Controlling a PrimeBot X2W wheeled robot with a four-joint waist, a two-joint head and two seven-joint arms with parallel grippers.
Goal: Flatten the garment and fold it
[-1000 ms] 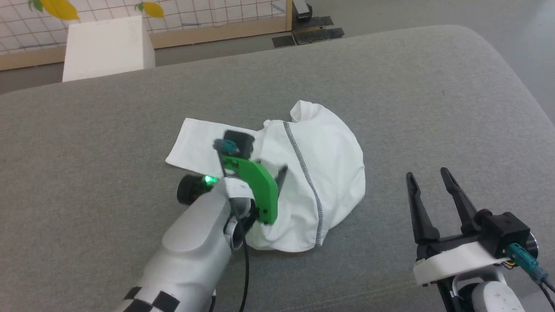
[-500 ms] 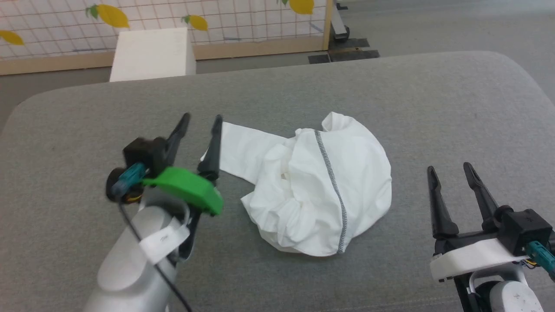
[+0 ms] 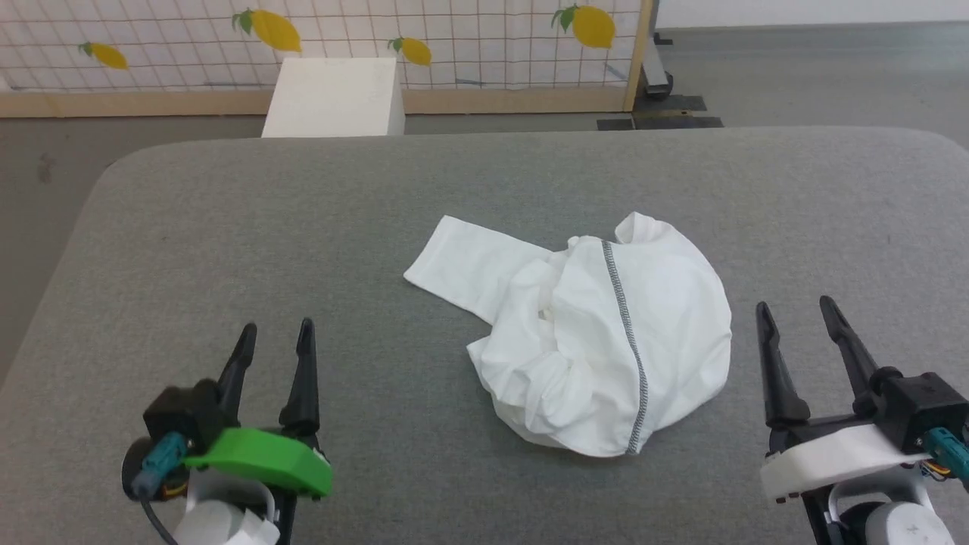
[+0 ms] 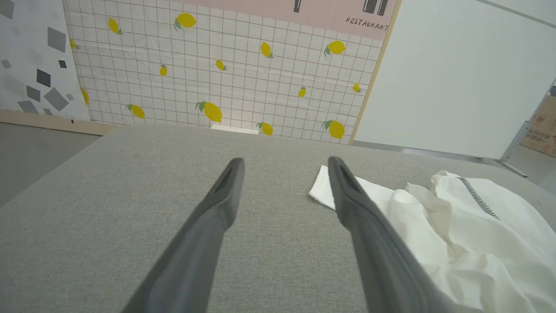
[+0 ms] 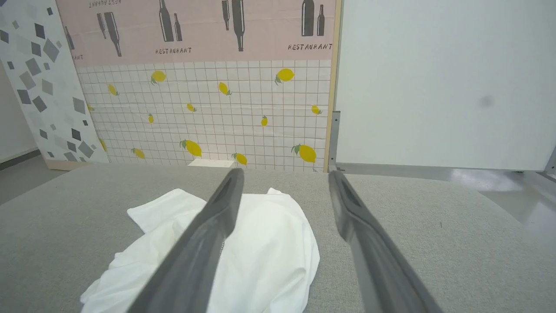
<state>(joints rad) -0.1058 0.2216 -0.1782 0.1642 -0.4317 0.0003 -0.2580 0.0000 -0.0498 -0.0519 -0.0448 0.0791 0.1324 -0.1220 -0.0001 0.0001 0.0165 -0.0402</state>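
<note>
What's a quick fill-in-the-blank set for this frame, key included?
The garment is plain ____ with a dark zigzag seam.
The left gripper and right gripper both have their jaws ____.
The garment lies nearer the ____ gripper.
The tiled panel behind the white box shows yellow ____.
Missing: white; open; right; lemons.

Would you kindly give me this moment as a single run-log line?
garment: crumpled heap on grey surface, not flattened | left tool: open, empty, clear of garment | right tool: open, empty, clear of garment
</note>
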